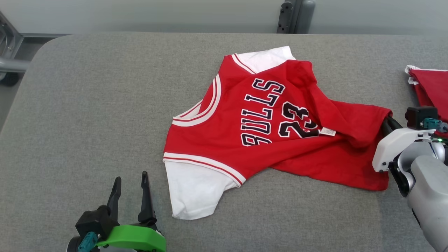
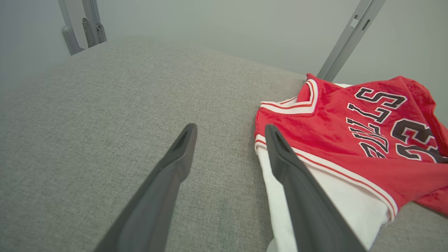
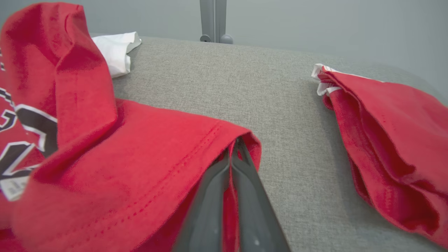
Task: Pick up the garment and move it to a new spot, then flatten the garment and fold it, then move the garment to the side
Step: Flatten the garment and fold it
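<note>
The garment point(image 1: 266, 126) is a red jersey with white sleeves and black BULLS 23 lettering, lying rumpled on the grey table point(image 1: 87, 105). My right gripper point(image 1: 386, 123) is at its right hem corner, jaws pinched together on the red fabric; the right wrist view shows the hem point(image 3: 196, 140) draped over the closed fingers point(image 3: 224, 182). My left gripper point(image 1: 130, 182) stands open near the table's front, just left of the white sleeve point(image 1: 192, 189). In the left wrist view its fingers point(image 2: 175, 161) spread wide over bare cloth, the right one beside the garment point(image 2: 350, 133).
A second red garment point(image 1: 430, 87) lies at the table's right edge, also in the right wrist view as a folded red garment point(image 3: 392, 133). Grey metal posts point(image 1: 295, 15) stand behind the table. Wide bare table surface stretches to the left.
</note>
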{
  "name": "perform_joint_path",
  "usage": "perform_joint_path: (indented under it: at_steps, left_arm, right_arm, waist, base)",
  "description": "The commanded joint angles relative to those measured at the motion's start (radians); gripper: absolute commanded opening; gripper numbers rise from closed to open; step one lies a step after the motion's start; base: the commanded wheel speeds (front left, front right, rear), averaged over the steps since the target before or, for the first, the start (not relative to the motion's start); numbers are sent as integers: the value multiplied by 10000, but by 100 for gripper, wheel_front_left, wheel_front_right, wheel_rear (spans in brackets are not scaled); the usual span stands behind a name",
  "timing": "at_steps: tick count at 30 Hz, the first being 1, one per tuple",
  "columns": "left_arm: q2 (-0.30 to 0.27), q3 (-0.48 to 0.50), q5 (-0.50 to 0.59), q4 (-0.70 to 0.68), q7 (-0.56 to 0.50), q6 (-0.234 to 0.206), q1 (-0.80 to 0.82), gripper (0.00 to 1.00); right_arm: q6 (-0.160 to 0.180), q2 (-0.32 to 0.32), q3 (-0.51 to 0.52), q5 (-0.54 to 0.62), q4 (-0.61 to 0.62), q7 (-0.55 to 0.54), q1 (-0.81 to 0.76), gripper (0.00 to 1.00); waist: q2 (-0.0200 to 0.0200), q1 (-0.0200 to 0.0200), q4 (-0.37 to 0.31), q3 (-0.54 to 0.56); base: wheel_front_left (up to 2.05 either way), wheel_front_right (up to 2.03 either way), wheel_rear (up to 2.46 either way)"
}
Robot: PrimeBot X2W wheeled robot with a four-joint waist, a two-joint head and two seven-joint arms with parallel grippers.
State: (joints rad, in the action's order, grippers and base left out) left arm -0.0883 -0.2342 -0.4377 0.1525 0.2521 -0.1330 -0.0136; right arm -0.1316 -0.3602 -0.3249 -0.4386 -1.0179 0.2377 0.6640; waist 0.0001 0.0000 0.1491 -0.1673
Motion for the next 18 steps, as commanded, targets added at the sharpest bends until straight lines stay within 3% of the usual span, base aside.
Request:
perform_joint_path:
  at_steps: [1,10,18]
  left_arm:
    - [-28,-6,-5,15,7,-37,96,100]
    - [34,-117,-63,12,56,-12,-40,100]
    - [69,-223,3,-31,84,-4,-69,100]
  right_arm:
    - [18,-50,-83,-143,-47,47,105,100]
    - [17,-387,-367,-531,715,284,-448,100]
    - [17,-409,1031,-280,3275,276,-2013,100]
  waist:
    - [-1,0,16,55]
    - [-1,0,-450,274]
    - [-1,0,-1030,389]
  base:
    - [0,0,0]
    - [0,0,0]
    - [0,0,0]
